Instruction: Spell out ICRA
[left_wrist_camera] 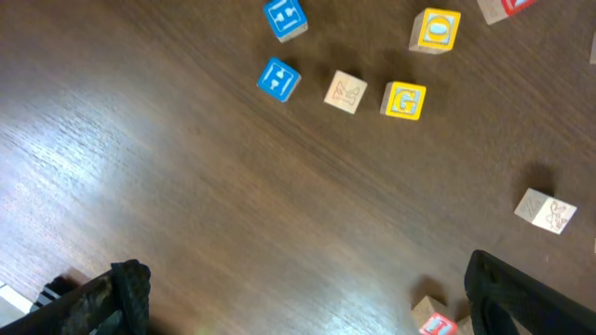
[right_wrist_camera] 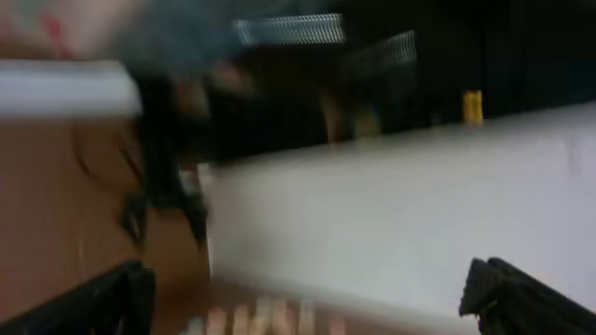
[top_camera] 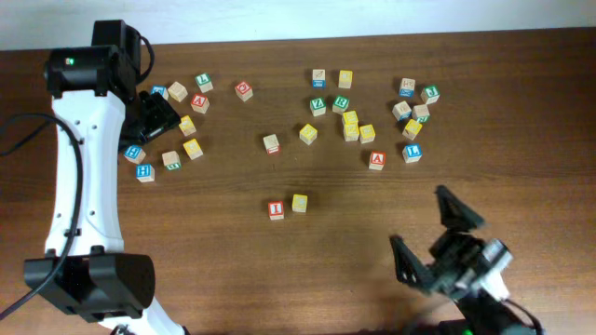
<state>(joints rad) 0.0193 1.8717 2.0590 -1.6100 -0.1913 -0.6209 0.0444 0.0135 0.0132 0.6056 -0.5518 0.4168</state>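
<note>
The red I cube (top_camera: pixel 276 209) and the yellow C cube (top_camera: pixel 299 202) stand side by side at mid-table. A green cube that reads like R (top_camera: pixel 341 103) sits in the far cluster. A red A cube (top_camera: pixel 199 102) lies at far left, just right of my left gripper (top_camera: pixel 160 113). In the left wrist view the left gripper (left_wrist_camera: pixel 298 316) is open and holds nothing. A red-faced cube (left_wrist_camera: pixel 438 325) shows by its right finger (left_wrist_camera: pixel 521 298), letter unreadable. My right gripper (top_camera: pixel 430 234) hangs open and empty near the front right. Its own view is blurred, with the right gripper (right_wrist_camera: pixel 307 316) open.
Several loose letter cubes lie at far left, among them blue ones (left_wrist_camera: pixel 277 79), a yellow G (left_wrist_camera: pixel 404 100) and a yellow O (left_wrist_camera: pixel 436 30). Another cluster sits at far right, with a red-lettered cube (top_camera: pixel 376 160) at its near side. One cube (top_camera: pixel 271 143) stands alone.
</note>
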